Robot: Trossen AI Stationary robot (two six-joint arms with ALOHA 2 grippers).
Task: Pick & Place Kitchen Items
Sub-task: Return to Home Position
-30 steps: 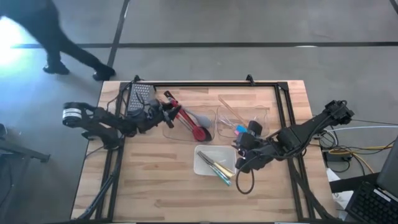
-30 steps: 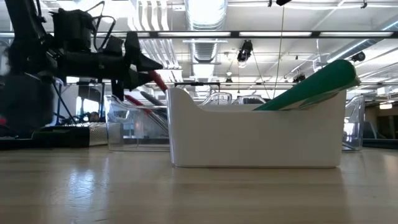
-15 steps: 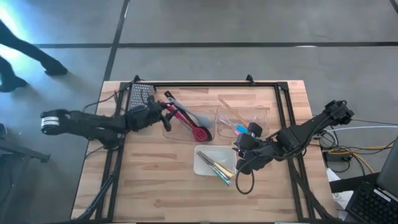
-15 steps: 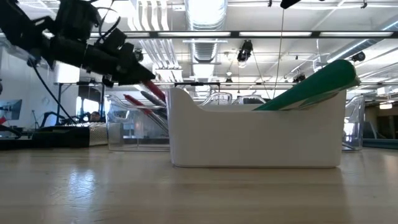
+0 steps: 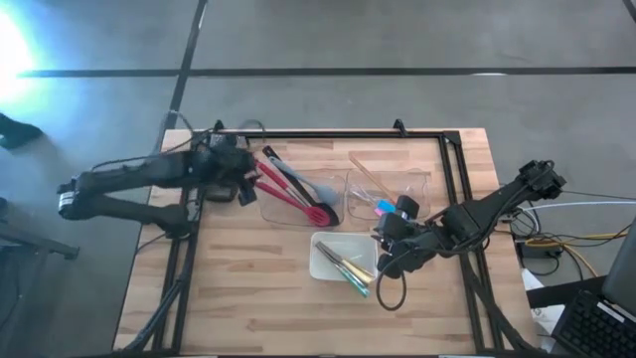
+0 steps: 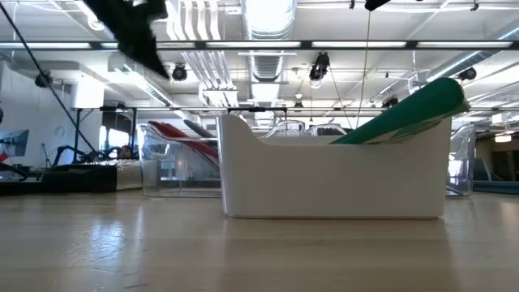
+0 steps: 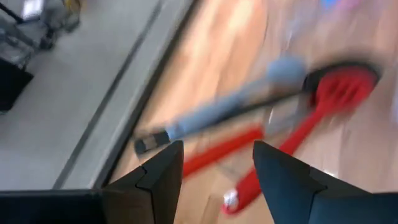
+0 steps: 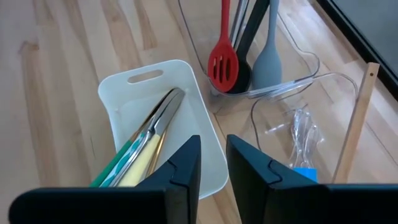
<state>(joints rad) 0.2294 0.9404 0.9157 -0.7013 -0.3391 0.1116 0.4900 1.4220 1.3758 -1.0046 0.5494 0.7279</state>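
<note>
The kitchen items are spread over three containers. A red slotted spoon [image 7: 339, 87], a red spatula [image 7: 217, 152] and a grey spoon [image 7: 230, 106] lie slanted in the left clear bin [image 5: 298, 197], handles over its left rim. Green and yellow utensils [image 5: 350, 270] lie in the white tray [image 5: 326, 261]. My left gripper [image 5: 248, 181] [image 7: 217, 180] hangs open and empty above the bin's left end. My right gripper [image 5: 382, 261] [image 8: 213, 168] hovers by the tray's right end, open by a narrow gap, with nothing between its fingers.
A second clear bin [image 5: 390, 189] at centre right holds a wooden stick and a blue item. A black frame [image 5: 328, 133] runs along the far edge and down both sides. In the low view the tray [image 6: 332, 182] stands mid-table, a green utensil [image 6: 405, 113] over its rim.
My left gripper has risen and drawn back from the left bin toward the table's far left, rolling its wrist; its fingers stayed open. The red handle that stood by its fingertips now lies lower in the bin.
</note>
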